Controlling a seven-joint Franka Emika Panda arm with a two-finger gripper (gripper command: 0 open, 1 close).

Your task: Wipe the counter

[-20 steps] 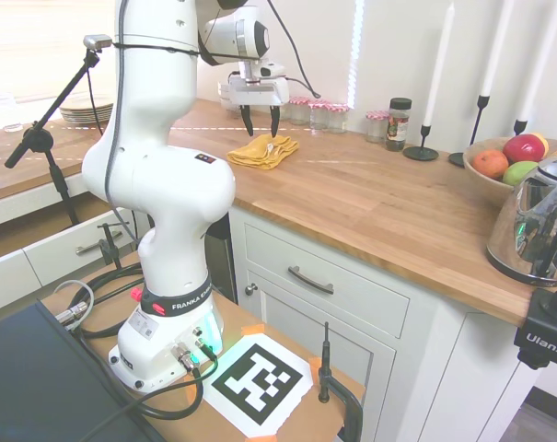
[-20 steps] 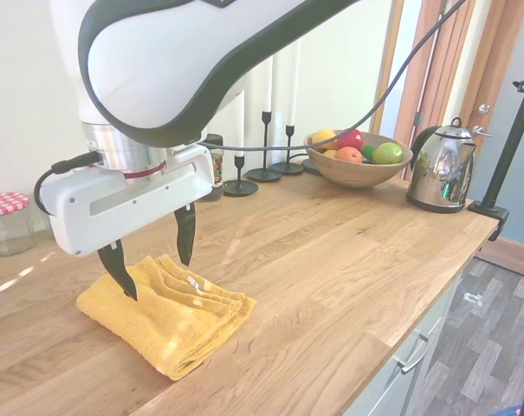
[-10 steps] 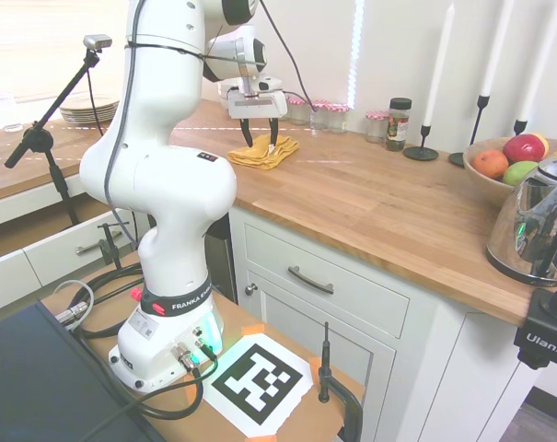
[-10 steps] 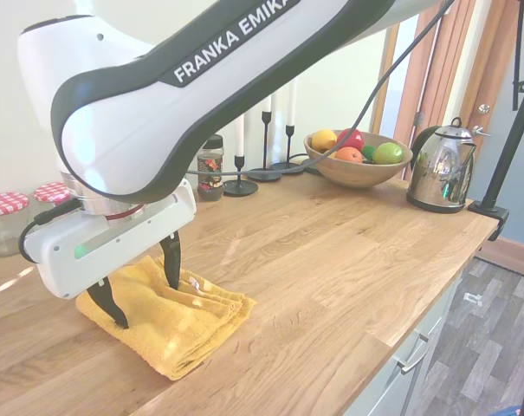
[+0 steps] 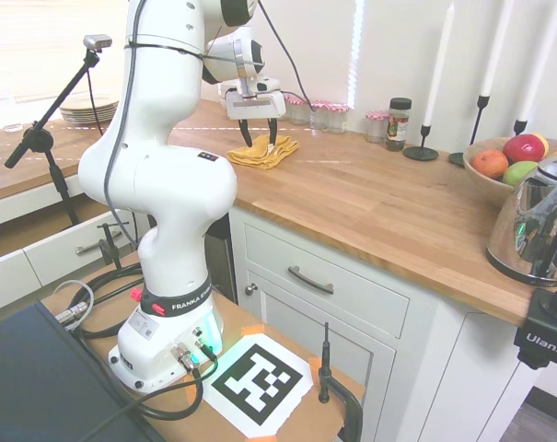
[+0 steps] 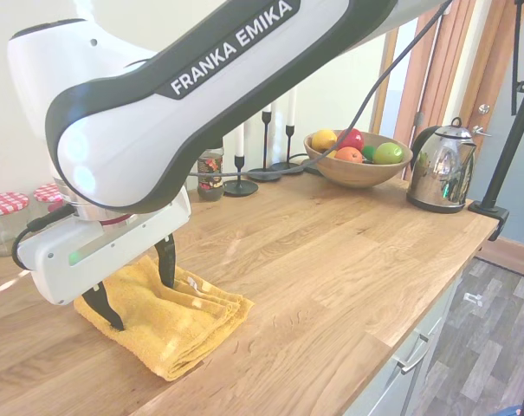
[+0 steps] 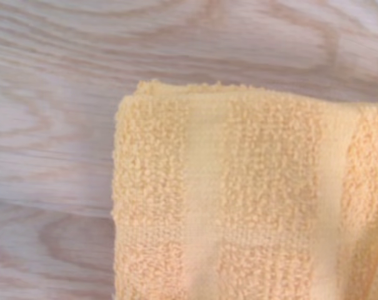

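The counter is a long brown butcher-block top on white cabinets. A folded yellow towel lies on it near the arm's end. My gripper hangs directly over the towel, open, with both black fingertips pressed down onto the cloth, one on each side of its thick folded part. The wrist view shows a close, blurred corner of the towel on the wood grain.
Red-lidded jars and a spice jar line the wall. Black candlesticks, a wooden fruit bowl and a steel kettle stand toward the far end. Stacked plates sit behind the arm.
My gripper has come down from just above the towel until its open fingers touch the cloth. The towel stays where it was.
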